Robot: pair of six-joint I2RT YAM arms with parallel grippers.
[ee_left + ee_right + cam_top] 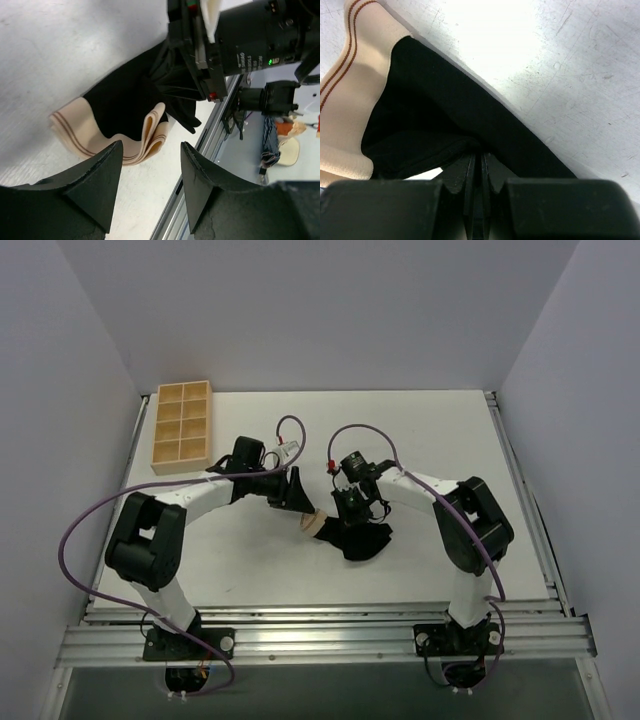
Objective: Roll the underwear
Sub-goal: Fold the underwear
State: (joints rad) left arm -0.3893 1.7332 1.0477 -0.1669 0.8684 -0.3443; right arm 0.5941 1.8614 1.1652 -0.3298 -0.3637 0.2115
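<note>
The underwear (pixel 362 539) lies near the table's middle, black fabric with a beige striped waistband (pixel 313 523) at its left end. In the left wrist view the waistband (pixel 75 131) is folded over on itself beside the black cloth (pixel 125 97). My left gripper (pixel 295 490) hovers just up-left of the waistband. It is open, and the folded waistband shows between its fingers (pixel 102 172). My right gripper (pixel 350 508) is shut on a fold of the black fabric (pixel 445 115), its fingertips (pixel 472 167) pinched together on the cloth.
A tan wooden compartment tray (pixel 182 427) stands at the back left of the white table (pixel 440 440). An aluminium rail (pixel 320 625) runs along the near edge. Grey walls close in the left, right and back sides.
</note>
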